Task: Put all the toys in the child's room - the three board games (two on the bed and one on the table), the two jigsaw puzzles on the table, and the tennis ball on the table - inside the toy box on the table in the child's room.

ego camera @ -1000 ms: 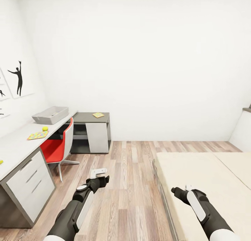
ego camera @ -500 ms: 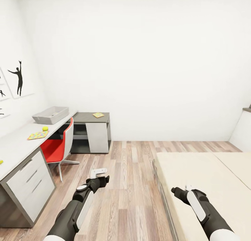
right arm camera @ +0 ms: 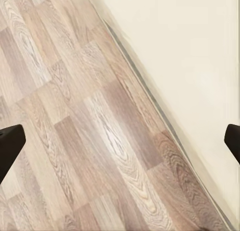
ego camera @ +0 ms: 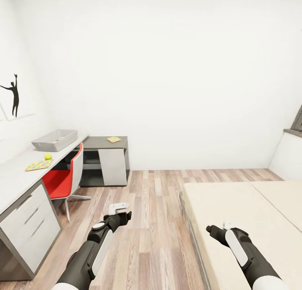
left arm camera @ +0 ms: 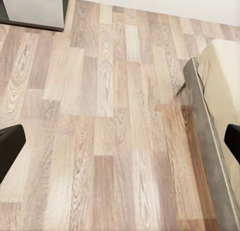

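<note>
Head view: toy box, tennis ball and a jigsaw puzzle are lying on the table, well apart from both arms; another puzzle-like board is sitting on the side cabinet, and a red chair is standing against the table. Wrist views: left gripper and right gripper are hanging wide open, empty, over plank floor beside the bed

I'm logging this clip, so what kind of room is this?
Probably a child's bedroom or study: a long white desk with a red chair, a beige bed, and a jigsaw puzzle beside a tennis ball.
</note>
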